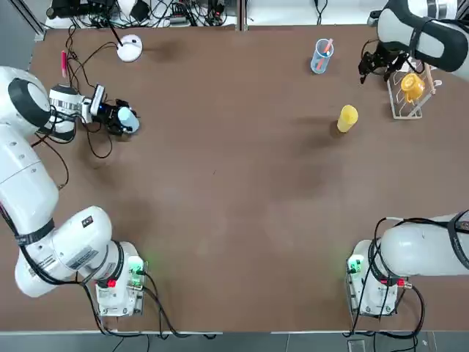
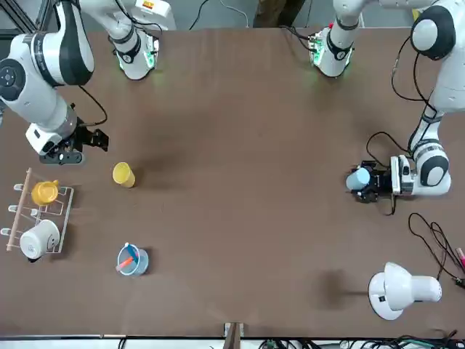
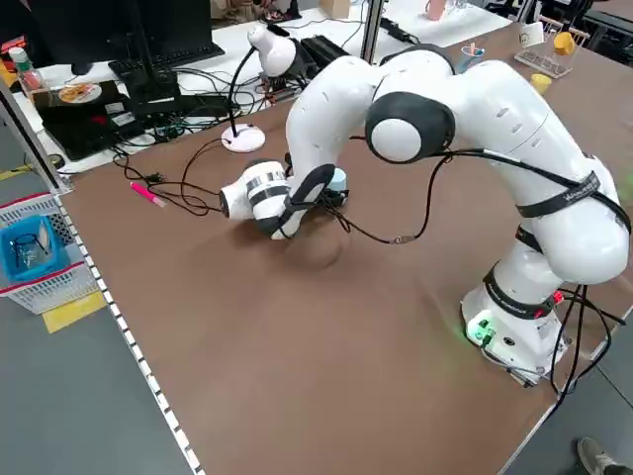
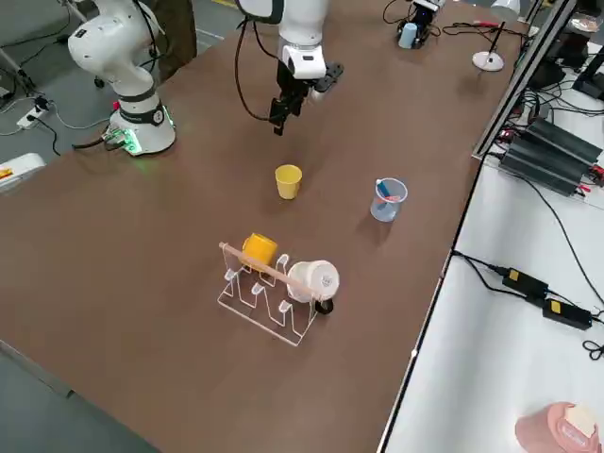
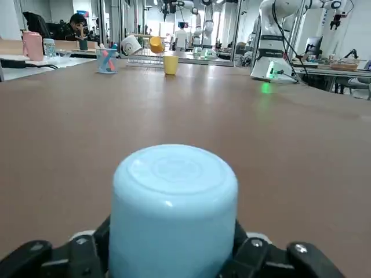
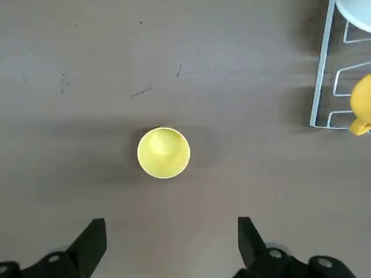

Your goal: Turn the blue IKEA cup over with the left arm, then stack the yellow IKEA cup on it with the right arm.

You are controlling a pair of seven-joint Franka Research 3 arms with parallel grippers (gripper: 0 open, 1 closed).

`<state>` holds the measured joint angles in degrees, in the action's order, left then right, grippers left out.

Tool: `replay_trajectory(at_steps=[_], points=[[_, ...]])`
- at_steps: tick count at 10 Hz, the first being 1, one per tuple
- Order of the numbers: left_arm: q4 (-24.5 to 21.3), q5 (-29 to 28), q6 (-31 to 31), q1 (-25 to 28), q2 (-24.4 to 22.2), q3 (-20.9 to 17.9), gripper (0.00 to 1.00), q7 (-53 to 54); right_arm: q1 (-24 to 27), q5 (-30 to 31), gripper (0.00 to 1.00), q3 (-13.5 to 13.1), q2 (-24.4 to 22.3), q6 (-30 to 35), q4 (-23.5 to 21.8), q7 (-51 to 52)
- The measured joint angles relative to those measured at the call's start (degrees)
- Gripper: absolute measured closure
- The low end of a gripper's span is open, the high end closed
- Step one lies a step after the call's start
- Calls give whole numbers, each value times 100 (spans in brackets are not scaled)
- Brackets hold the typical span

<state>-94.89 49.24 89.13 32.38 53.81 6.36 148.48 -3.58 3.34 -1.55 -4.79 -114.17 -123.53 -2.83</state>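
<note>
From overhead, my left hand [image 1: 121, 117] lies low at the far left of the brown table [image 1: 220, 183], clamped on the small pale-blue plastic cup [image 1: 127, 117]. My right hand [image 1: 372, 60] hovers far right, beside the wire rack [image 1: 405, 99]. The small bright-yellow plastic cup [image 1: 347, 117] stands alone nearer the middle.

My left wrist camera shows the pale-blue cup [image 5: 174, 208] bottom outward between my fingers [image 5: 255, 255].

My right wrist camera shows my fingers [image 6: 90, 240] spread wide and empty, the yellow cup [image 6: 163, 152] below.
</note>
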Motion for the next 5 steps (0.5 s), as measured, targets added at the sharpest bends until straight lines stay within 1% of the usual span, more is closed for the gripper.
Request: replay_trajectory(at_steps=[1, 3, 5], points=[[13, 0, 12, -5, -3, 47, 33, 3, 44, 3, 0, -6, 21, -115, -35, 0], [75, 0, 21, -85, -118, 105, 34, -19, 129, 5, 0, -8, 139, -402, -96, 6], [21, -5, 22, -177, -498, 104, 34, -214, 134, 7, 0, -8, 261, -628, -173, 35]])
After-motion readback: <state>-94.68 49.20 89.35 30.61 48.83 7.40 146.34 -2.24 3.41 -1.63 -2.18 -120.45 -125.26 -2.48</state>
